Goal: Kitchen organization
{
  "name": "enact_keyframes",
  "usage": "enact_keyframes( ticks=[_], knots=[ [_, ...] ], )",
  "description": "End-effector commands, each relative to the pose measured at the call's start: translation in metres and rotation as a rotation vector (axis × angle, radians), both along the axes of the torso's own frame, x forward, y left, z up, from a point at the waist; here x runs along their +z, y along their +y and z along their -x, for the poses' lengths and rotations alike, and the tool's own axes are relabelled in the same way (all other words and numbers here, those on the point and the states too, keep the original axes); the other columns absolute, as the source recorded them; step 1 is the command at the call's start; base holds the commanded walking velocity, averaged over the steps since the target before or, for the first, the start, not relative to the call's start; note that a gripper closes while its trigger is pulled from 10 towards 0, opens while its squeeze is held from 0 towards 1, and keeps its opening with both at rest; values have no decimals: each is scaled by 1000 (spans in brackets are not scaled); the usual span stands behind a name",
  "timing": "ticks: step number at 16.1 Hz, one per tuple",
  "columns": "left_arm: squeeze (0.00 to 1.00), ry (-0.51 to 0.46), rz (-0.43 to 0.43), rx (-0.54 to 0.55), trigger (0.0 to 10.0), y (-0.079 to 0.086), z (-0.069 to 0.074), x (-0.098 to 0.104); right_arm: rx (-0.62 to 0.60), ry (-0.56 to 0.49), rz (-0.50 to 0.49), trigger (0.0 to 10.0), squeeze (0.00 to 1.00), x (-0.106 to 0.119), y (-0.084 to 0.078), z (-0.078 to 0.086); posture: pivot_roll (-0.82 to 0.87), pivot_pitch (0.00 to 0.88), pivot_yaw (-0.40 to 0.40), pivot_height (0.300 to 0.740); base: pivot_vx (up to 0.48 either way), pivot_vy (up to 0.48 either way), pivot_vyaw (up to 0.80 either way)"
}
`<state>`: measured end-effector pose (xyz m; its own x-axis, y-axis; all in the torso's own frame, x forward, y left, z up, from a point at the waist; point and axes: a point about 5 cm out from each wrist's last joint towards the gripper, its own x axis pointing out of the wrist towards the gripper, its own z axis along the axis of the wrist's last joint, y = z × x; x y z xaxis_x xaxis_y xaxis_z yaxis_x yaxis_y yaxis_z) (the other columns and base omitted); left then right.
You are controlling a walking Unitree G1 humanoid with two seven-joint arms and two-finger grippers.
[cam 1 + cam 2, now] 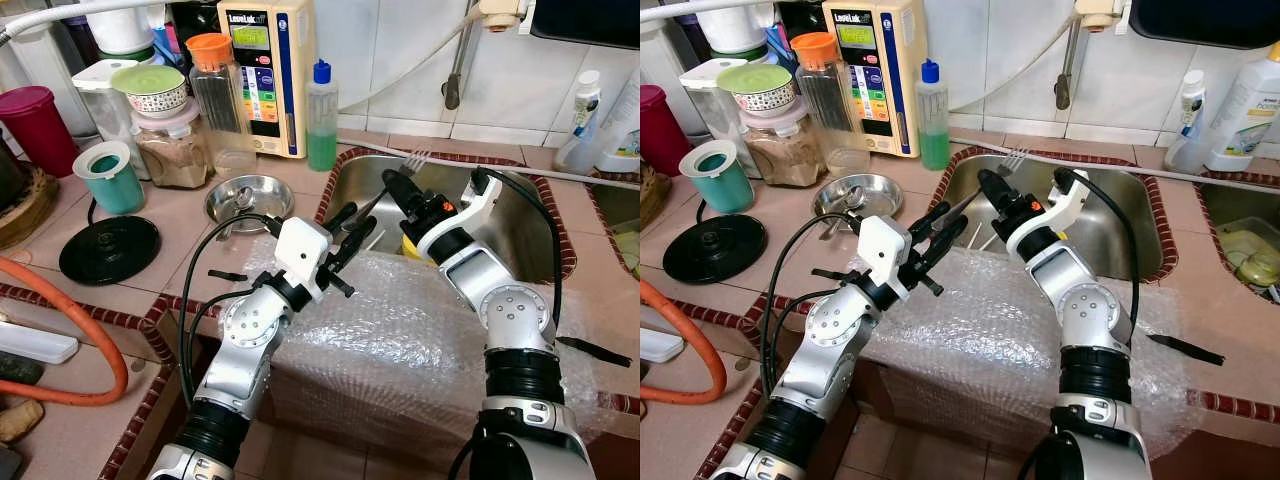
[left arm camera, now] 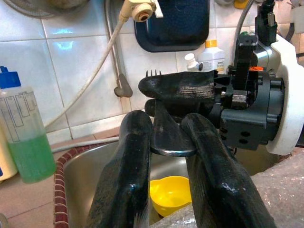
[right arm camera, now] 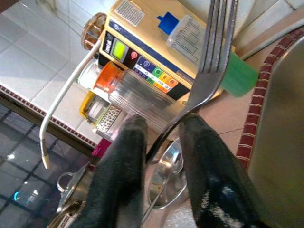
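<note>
Left eye: tiled counter (image 1: 170, 215) and steel sink (image 1: 520, 225) lying under white wall tiles; bubble wrap (image 1: 400, 340) draping over sink's front edge. Both grippers meeting over sink on fork (image 1: 385, 195).

Left wrist: left gripper (image 2: 166, 142) pinching fork's handle end; yellow cup (image 2: 170, 192) sitting in sink below.

Right wrist: right gripper (image 3: 159, 133) clamping fork (image 3: 209, 71) mid-handle, tines pointing past fingertips toward green bottle (image 3: 209, 47).

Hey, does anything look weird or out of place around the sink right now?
Yes. Bubble wrap is draped over the counter edge in front of the sink, an odd thing there. Also, both the left gripper and the right gripper pinch one fork above the basin.
</note>
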<state>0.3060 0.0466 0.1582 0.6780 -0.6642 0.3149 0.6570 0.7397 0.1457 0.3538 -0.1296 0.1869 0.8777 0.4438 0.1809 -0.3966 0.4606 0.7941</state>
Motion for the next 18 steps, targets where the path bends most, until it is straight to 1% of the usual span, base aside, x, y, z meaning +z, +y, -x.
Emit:
enact_keyframes(
  ticks=[1,3,5,6,7,8,10,11,12,13,14,15,16,17,18],
  knots=[
    [0,-26,16,-9,0,-3,1,7,9,8,-5,0,0,3,3,-2,-44,0,51,740,0,0,0],
    [0,-19,17,-5,0,-3,0,5,0,4,-6,0,0,4,1,-3,-48,0,51,740,0,0,0],
    [0,-7,21,-2,78,-3,-1,3,-40,6,-1,0,0,6,-3,-5,-48,0,51,740,0,0,0],
    [0,-3,24,-2,1686,-3,-1,3,-49,6,-7,0,0,7,-4,-6,-52,0,51,740,0,0,0],
    [161,4,28,-1,3686,-3,-1,2,-62,3,-8,0,0,10,-6,-6,-52,0,51,740,0,0,0],
    [1000,14,29,-2,7098,-3,-1,1,-78,3,-3,0,0,11,-6,-7,-52,0,51,740,0,0,0],
    [1000,39,36,-2,10000,-3,-2,-2,-133,-2,30,0,0,13,-11,-10,-53,0,53,740,0,0,0],
    [1000,66,36,-8,10000,-2,-2,-5,-194,-11,103,0,0,14,-16,-14,-53,0,54,740,0,0,0],
    [1000,76,36,-9,10000,-2,-3,-7,-215,-17,134,0,0,14,-18,-15,-53,0,54,740,0,0,0],
    [1000,91,34,-2,10000,0,-3,-9,-268,-39,233,0,0,14,-23,-18,-53,0,54,740,0,0,0],
    [1000,102,25,2,10000,1,-2,-12,-309,-46,301,0,0,14,-28,-21,-50,0,53,740,0,0,0],
    [1000,123,6,9,10000,4,-2,-17,-359,-73,417,0,0,15,-37,-23,-43,0,52,740,0,0,0],
    [1000,131,0,13,10000,6,-1,-19,-376,-88,475,0,0,14,-40,-24,-43,0,52,740,0,0,0],
    [1000,172,-22,33,10000,11,-2,-25,-412,-119,641,0,0,9,-49,-26,-33,0,52,740,0,0,0],
    [1000,188,-44,51,10000,15,-3,-27,-401,-155,792,0,0,2,-54,-27,-28,0,53,740,0,0,0]
  ],
)
